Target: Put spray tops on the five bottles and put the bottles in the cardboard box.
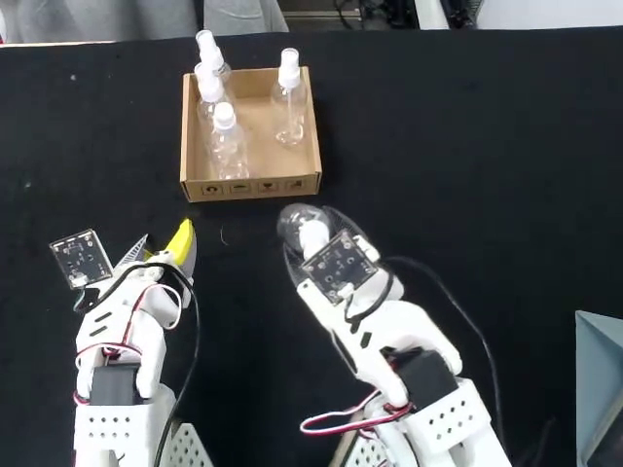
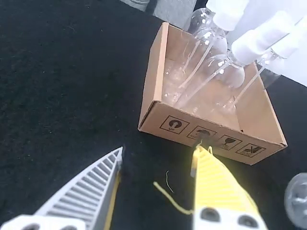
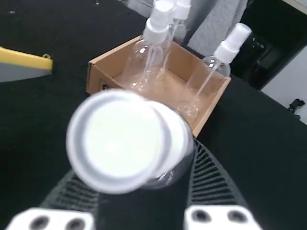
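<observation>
The cardboard box (image 1: 251,185) lies at 11 o'clock on the black bench (image 1: 467,146). Four spray-topped bottles (image 1: 226,141) stand in it, three along its 9 o'clock side and one at 3 o'clock. Just at its 6 o'clock, the right gripper (image 1: 310,226) clasps a fifth bottle (image 1: 292,222). The left gripper (image 1: 165,235) gapes at 8 o'clock.

- In the high view the left arm (image 1: 122,360) rises from the lower left corner, white, leaning slightly right toward the frame's middle.
- The left gripper (image 1: 164,241) is spread in a V with nothing between its fingers. In the left wrist view, the ribbed grey finger (image 2: 91,191) sits lower left and the yellow finger (image 2: 218,191) lower right.
- The right arm (image 1: 389,350) comes up from the bottom centre and slants toward the upper left.
- The right gripper (image 1: 310,233), just left of centre, is clamped around a bottle (image 1: 295,220). In the right wrist view, its dark ribbed fingers (image 3: 211,177) hug the bottle from both sides.
</observation>
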